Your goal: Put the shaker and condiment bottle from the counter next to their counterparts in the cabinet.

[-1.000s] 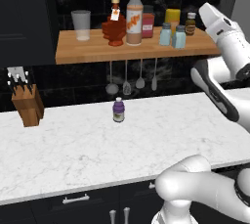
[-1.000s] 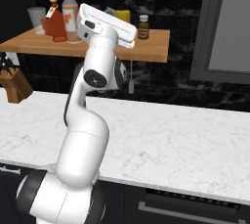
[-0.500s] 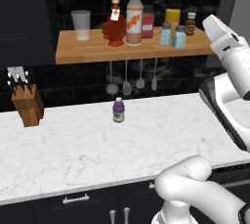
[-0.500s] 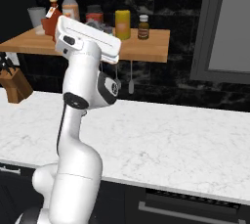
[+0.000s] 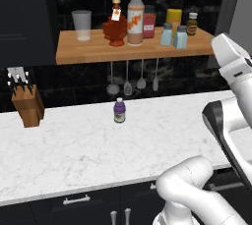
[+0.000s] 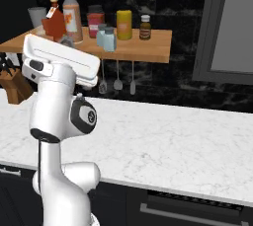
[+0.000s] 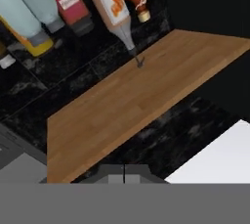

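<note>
Shakers [image 5: 173, 36] paired on the shelf, condiment bottle [image 5: 115, 24] beside the tall orange-labelled bottle [image 5: 136, 16].

Both pale blue shakers stand upright just beside each other on the light-brown cabinet [image 5: 88, 53] board, right of the red jar [image 5: 149, 21] and in front of the yellow jar [image 5: 173, 19]; which of the two came from the counter I cannot tell. The squat red-brown condiment bottle stands left of the tall bottle, nearly touching it, with a clear glass [image 5: 81, 24] further left and a small dark jar [image 5: 192, 23] at the right end. On the white marble counter [image 5: 74, 150] below stand a small purple bottle [image 5: 119, 110] and a knife block [image 5: 27, 102] at the left edge. The gripper [image 7: 124, 173] has its jaws fully closed and holds nothing, looking along the shelf's wood from its end.
</note>
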